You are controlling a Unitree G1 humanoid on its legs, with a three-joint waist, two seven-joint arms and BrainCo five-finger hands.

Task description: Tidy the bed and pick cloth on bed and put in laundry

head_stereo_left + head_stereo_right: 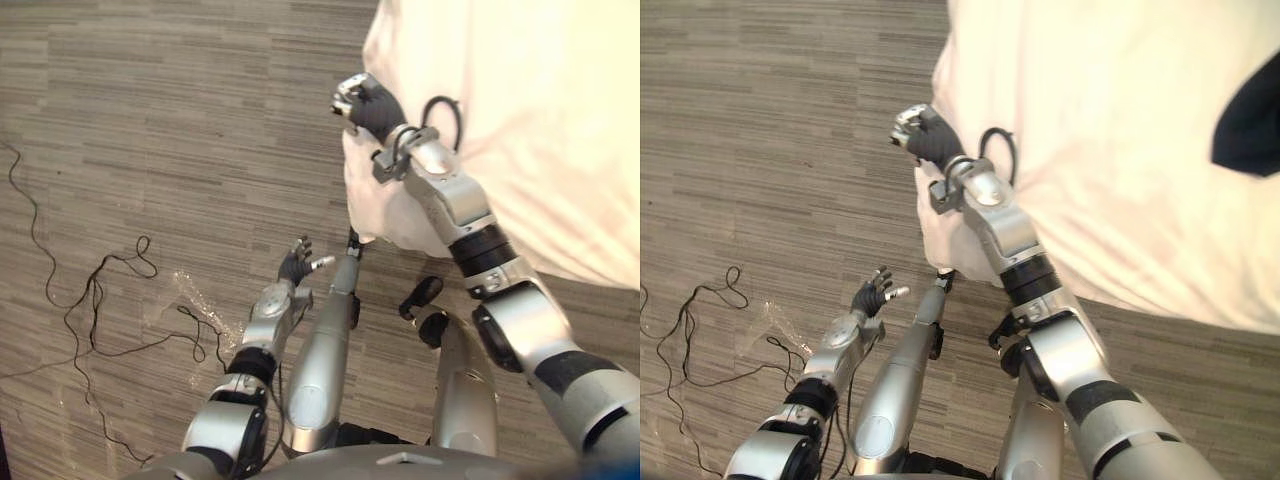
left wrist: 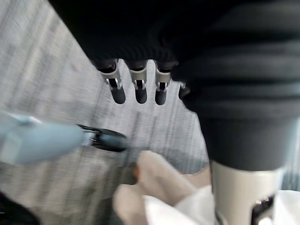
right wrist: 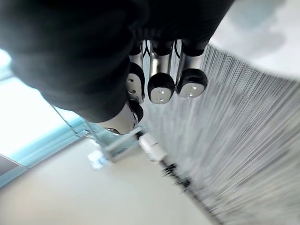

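two hands are showing in front of us. our right hand (image 1: 362, 102) is hovering at the left corner of the cream-covered bed (image 1: 540, 120), just beside the draping edge. its fingers (image 3: 161, 86) are curling into the palm, clenched and gripping nothing. our left hand (image 1: 297, 264) is hanging nearer to us, over the grey floor (image 1: 150, 120), with its fingers (image 2: 140, 91) lying straight and released. a dark cloth (image 1: 1250, 115) is lying on the bed at the far right, well apart from both hands.
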